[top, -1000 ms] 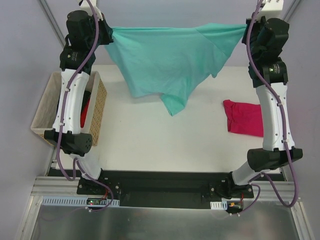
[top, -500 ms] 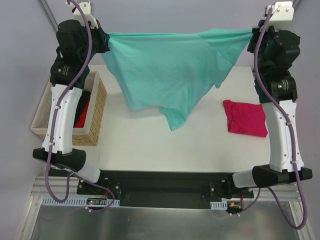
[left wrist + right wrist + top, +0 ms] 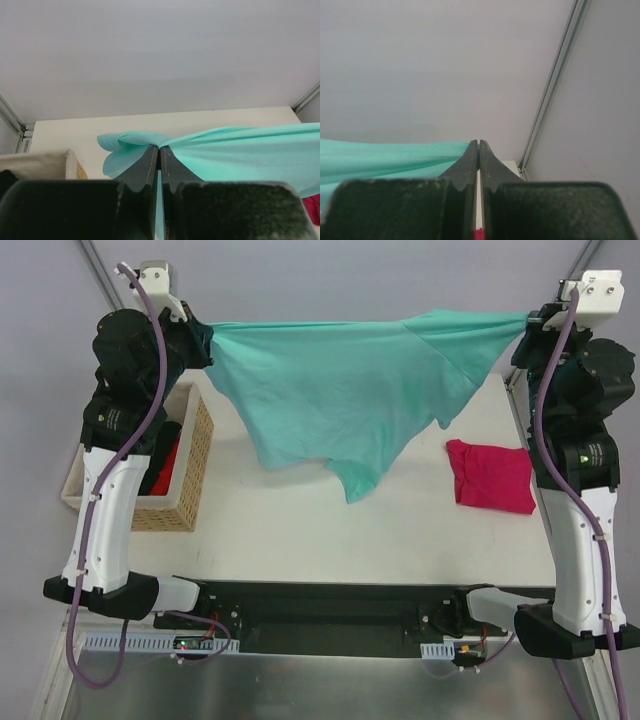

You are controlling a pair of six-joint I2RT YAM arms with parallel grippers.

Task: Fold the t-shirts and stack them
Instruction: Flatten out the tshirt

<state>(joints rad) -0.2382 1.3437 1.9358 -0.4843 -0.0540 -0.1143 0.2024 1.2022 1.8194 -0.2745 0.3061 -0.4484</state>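
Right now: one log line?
left fingers: shut on teal t-shirt | right fingers: same | teal t-shirt: stretched between them | red t-shirt: on table

A teal cotton t-shirt [image 3: 340,390] hangs stretched between the left gripper [image 3: 207,338] and the right gripper [image 3: 522,322] — each pinches a top corner. A folded crimson shirt [image 3: 490,475] lies on the white table [image 3: 300,530] at right; a woven wicker basket [image 3: 200,455] — red cloth [image 3: 171,458] inside — stands left.

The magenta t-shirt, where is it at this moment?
In the top view the magenta t-shirt lies on the table, right side, beside the right arm, apart from the hanging teal t-shirt.
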